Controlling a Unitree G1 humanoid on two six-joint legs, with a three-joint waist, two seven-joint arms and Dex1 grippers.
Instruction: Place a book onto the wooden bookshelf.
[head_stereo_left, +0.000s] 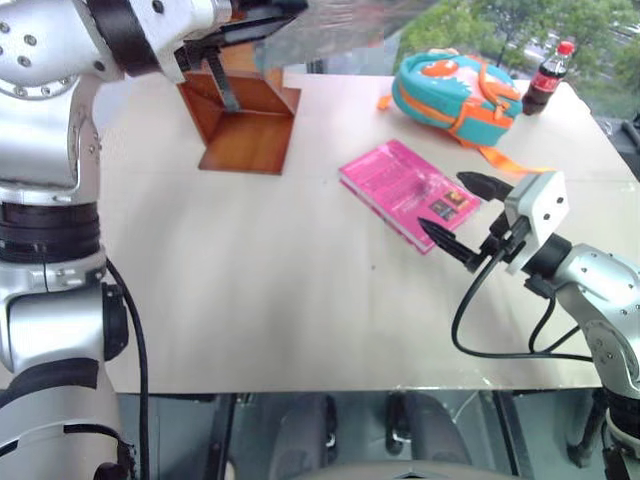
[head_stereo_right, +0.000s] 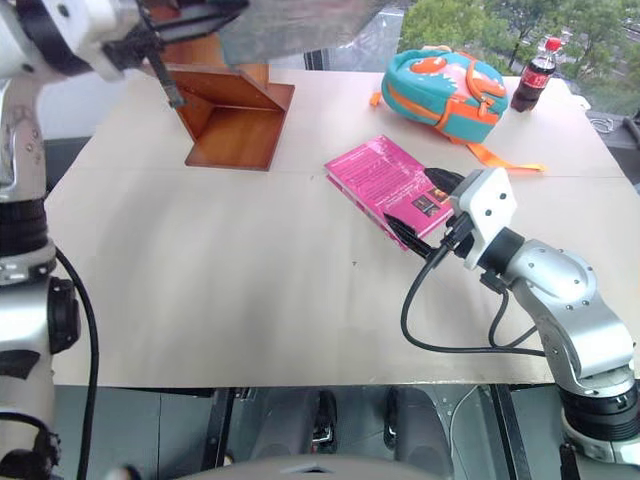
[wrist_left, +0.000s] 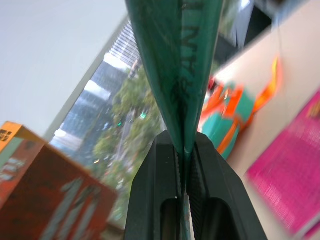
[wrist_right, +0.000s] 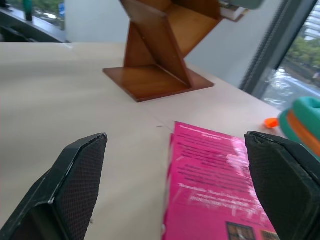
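The left gripper (wrist_left: 185, 165) is squeezed tight on the bottom edge of the book (wrist_left: 177, 60), a thin green one, and holds it up high in the air. In the head views the book (head_stereo_right: 290, 25) sits at about 12 o'clock, way up at the far end of the table (head_stereo_left: 260, 290), just above the wooden bookshelf (head_stereo_left: 245, 115). I cannot tell if the book touches the shelf. The wooden bookshelf stands at about 11 o'clock on the table, with its slanted brown boards and a flat base. The right gripper (head_stereo_left: 465, 215) is at about 3 o'clock, and its two black fingers (wrist_right: 75, 185) are spread wide apart with nothing in them. A pink book (head_stereo_left: 410, 190) lies flat on the table, right by those fingers. Farther back, at about 1 o'clock, is a teal and orange backpack (head_stereo_left: 455, 90), and a cola bottle (head_stereo_left: 545, 80) with a red cap stands just beside it.
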